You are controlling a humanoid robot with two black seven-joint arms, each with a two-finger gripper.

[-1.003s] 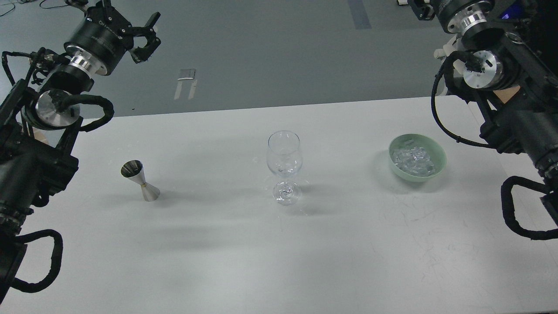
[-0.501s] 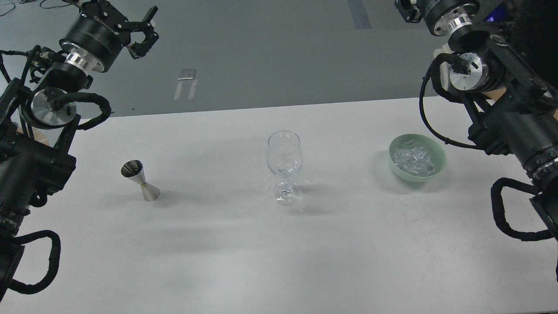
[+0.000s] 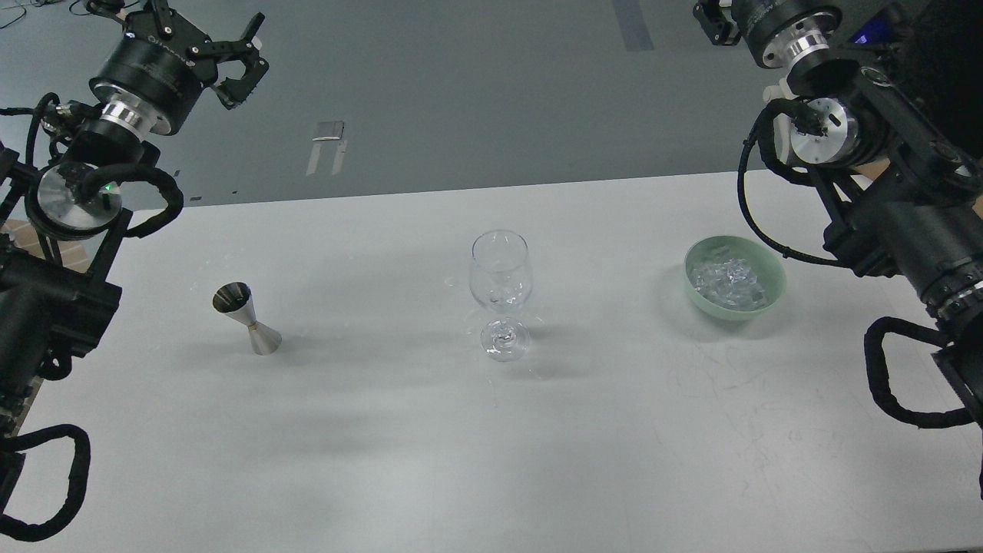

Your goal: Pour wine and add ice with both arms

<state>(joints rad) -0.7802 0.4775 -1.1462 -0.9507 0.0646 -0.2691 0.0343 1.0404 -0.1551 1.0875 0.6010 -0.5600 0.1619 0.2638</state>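
An empty clear wine glass [image 3: 501, 278] stands upright at the middle of the white table [image 3: 491, 445]. A steel jigger [image 3: 247, 318] stands to its left. A pale green bowl [image 3: 772, 270] to its right holds several clear ice cubes [image 3: 726, 281]. My left gripper [image 3: 239, 55] is open and empty, high above the floor beyond the table's far left edge. My right gripper [image 3: 710, 21] is at the top right edge of the view, mostly cut off, far above the bowl.
The grey floor [image 3: 476, 100] lies beyond the table's far edge, with tape marks on it. The thick black arm links and looped cables stand along both sides of the table.
My left arm has swung a little left and up, away from the table. My right arm has shifted left and slightly down. The glass, the jigger and the bowl have not moved.
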